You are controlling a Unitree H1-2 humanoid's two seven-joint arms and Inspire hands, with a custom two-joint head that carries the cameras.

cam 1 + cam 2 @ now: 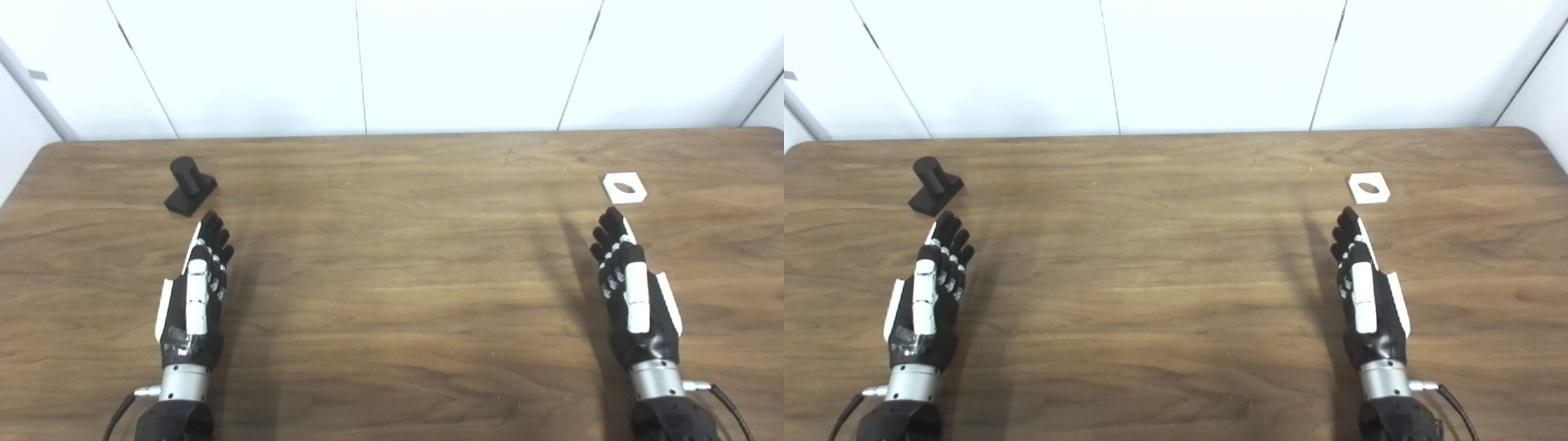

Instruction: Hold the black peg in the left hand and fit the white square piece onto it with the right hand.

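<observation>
The black peg (190, 185), a short cylinder on a rectangular base, stands on the wooden table (392, 275) at the far left. My left hand (196, 288) hovers just in front of it, open, fingers stretched toward the base and holding nothing. The white square piece (624, 187) with a round hole lies flat at the far right. My right hand (634, 288) is open too, its fingertips a short way in front of the piece. Neither hand touches its object.
A white panelled wall (392, 61) rises behind the table's far edge. The table's rounded back corners show at left and right. Bare wood lies between the two hands.
</observation>
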